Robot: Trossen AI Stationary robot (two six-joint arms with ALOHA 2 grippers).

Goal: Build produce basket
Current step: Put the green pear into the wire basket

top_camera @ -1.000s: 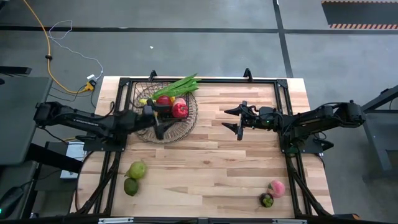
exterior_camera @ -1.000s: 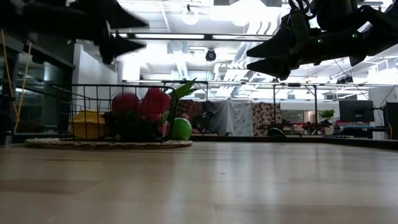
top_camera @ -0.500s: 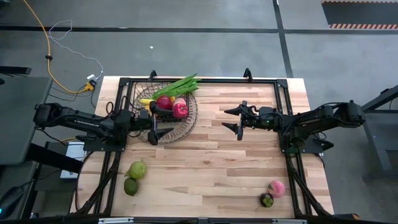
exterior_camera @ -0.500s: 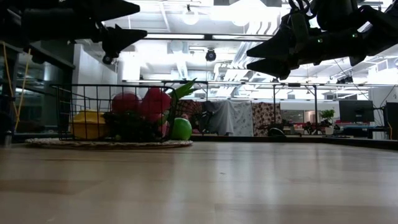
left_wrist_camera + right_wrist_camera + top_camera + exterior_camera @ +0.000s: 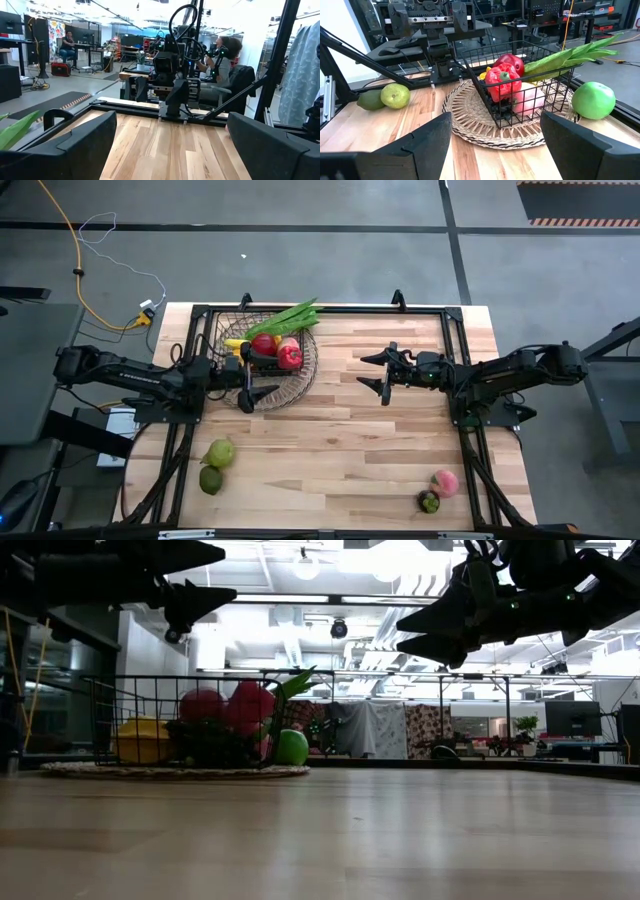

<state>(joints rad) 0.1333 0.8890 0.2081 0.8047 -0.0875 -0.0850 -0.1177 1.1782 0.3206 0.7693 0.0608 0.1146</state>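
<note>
The basket holds red, pink and yellow produce plus leafy stalks; both claws, left gripper and right gripper, hang released beside it.

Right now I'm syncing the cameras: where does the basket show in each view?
High view: the basket sits at the table's upper left.
Low view: left, on the tabletop.
Left wrist view: not in it.
Right wrist view: centre.
Shared landmark: the green stalks sticking out.

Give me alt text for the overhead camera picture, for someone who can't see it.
A dark wire-mesh basket holding red, yellow and leafy green toy produce sits on a pale wooden table. The open left gripper hovers at its edge, the open right gripper mid-table.
</note>
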